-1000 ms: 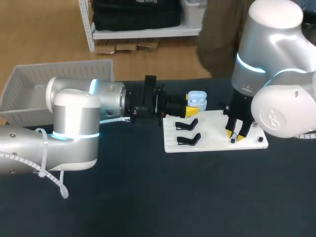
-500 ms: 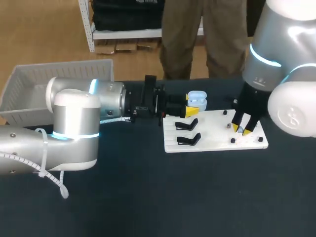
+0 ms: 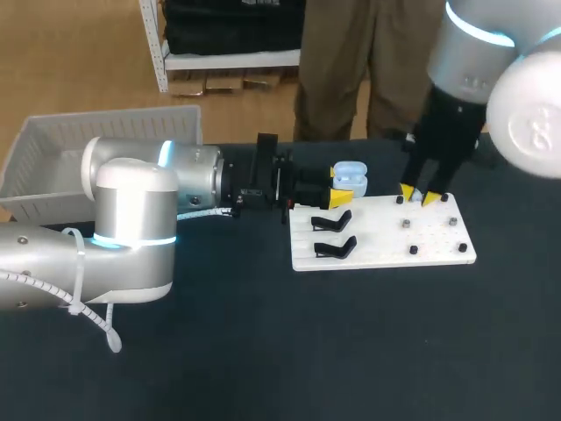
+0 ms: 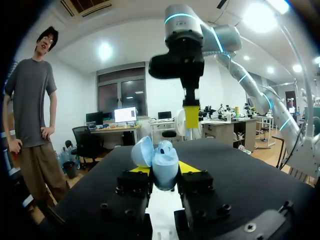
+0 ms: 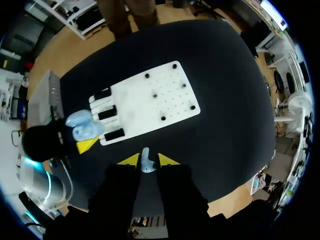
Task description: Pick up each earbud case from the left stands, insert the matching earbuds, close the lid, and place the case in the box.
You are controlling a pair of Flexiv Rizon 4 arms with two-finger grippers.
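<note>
Dark surface (image 3: 351, 351) is nearest. White board (image 3: 386, 241) is set flat on it, right of middle, with its long side running across.

- Board, left end: two black stands (image 3: 335, 248) are seen from the head camera, one behind the other. A third is seen from the right wrist, next to the case.
- Board, right part: small dark pegs (image 3: 413, 251) are spread over it, well apart from each other.
- Left pincer (image 4: 164, 169): laid out low along the surface from the left, with its tips at the board's far-left corner. It is clamped on the light-blue earbud case (image 3: 351, 180), yellow tips pressed against two opposite flanks.
- Case: held just off the board's far-left corner, beside the stands. Lid is swung open and tipped to one side. What sits inside cannot be made out.
- Right pincer (image 3: 419, 195): hung tips-down over the board's far edge, raised clear of the pegs, near the case but apart from it. Fingers are drawn close together, and a small light-blue earbud (image 5: 145, 162) is pinched between the yellow tips.
- White slatted box (image 3: 53, 149): placed farthest back at the surface's far-left corner, behind the left arm and well apart from board and case.
</note>
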